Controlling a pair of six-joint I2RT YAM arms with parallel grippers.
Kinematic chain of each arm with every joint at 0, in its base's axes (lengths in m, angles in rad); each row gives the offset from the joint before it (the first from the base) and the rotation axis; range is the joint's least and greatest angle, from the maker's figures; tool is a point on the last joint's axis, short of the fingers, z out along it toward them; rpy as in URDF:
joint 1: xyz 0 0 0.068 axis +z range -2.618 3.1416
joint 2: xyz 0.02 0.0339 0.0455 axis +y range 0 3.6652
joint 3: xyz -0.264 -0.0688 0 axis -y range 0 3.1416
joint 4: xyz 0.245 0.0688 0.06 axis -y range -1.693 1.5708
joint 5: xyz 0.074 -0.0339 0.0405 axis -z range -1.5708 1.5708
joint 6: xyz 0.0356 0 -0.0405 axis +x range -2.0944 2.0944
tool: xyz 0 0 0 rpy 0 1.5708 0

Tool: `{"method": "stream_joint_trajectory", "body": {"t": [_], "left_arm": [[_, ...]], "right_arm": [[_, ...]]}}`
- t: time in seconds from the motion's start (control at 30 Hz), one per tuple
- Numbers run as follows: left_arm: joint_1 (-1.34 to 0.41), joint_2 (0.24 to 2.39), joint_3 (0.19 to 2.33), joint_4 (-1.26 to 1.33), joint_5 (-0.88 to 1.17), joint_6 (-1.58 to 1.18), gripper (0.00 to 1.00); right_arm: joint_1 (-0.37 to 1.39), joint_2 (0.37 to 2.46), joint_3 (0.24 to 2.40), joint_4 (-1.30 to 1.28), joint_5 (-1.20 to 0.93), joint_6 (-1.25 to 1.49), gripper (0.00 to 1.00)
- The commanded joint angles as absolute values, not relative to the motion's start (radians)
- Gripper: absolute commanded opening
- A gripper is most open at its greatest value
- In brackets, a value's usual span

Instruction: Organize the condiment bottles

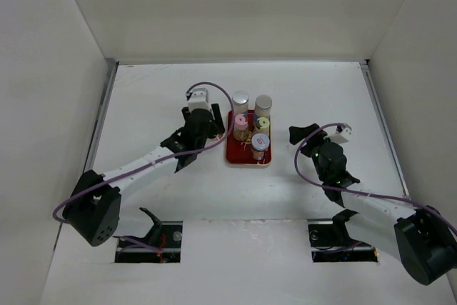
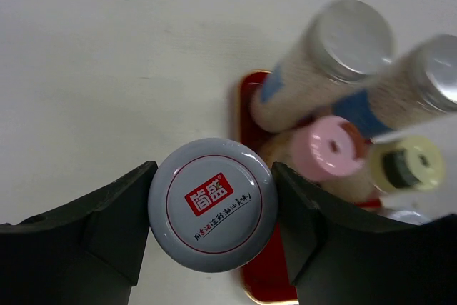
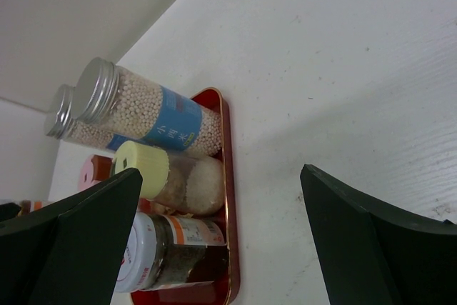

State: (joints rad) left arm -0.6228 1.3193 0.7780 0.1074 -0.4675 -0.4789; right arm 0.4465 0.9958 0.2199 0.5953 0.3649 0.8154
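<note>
The left arm reaches diagonally forward from its base, forearm low, with the wrist turned down at the edge of the red tray (image 1: 230,156). The left gripper (image 2: 213,176) is closed partway on a white-lidded jar (image 2: 214,223). Each finger presses a side of the lid, which bears a red logo. The jar sits squarely between the fingers and overlaps the tray's rim; whether it rests there or is lifted cannot be told.

Beyond the tray-side finger stand the other condiment bottles, all in the tray. Two grey-capped bottles (image 2: 350,37) are farthest, a pink-lidded jar (image 2: 330,148) is nearest that finger, and a yellow-capped bottle (image 2: 407,166) is beside it.

The right arm is folded at the elbow, its wrist raised and angled toward the tray. The right gripper (image 3: 221,173) is spread wide and holds nothing. The tray lies ahead of its fingers, apart from them, with a dark-filled jar (image 3: 178,255) closest.
</note>
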Motion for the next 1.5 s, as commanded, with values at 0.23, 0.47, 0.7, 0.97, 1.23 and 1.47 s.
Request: {"method": "stream_joint_trajectory", "body": {"t": [0.23,0.47,0.7,0.97,1.23,1.47], "left_arm": [[-0.860,1.379,0.867,0.233,-0.558,-0.515,0.29],[-0.881,1.497,0.871,0.274,-0.552,-0.534,0.31],[-0.892,1.520,0.874,0.272,-0.543,-0.541,0.60],[-0.877,1.416,0.861,0.210,-0.552,-0.529,1.00],[-0.711,1.249,0.743,0.195,-0.369,-0.583,1.00],[-0.512,1.120,0.627,0.150,-0.216,-0.681,1.00]], "right_arm": [[0.455,0.982,0.241,0.650,0.364,0.802,1.00],[0.455,0.982,0.241,0.652,0.367,0.802,1.00],[0.455,0.979,0.239,0.652,0.367,0.802,1.00],[0.455,0.973,0.236,0.650,0.365,0.804,1.00],[0.455,0.945,0.230,0.644,0.367,0.805,1.00],[0.455,0.896,0.206,0.627,0.409,0.801,1.00]]}}
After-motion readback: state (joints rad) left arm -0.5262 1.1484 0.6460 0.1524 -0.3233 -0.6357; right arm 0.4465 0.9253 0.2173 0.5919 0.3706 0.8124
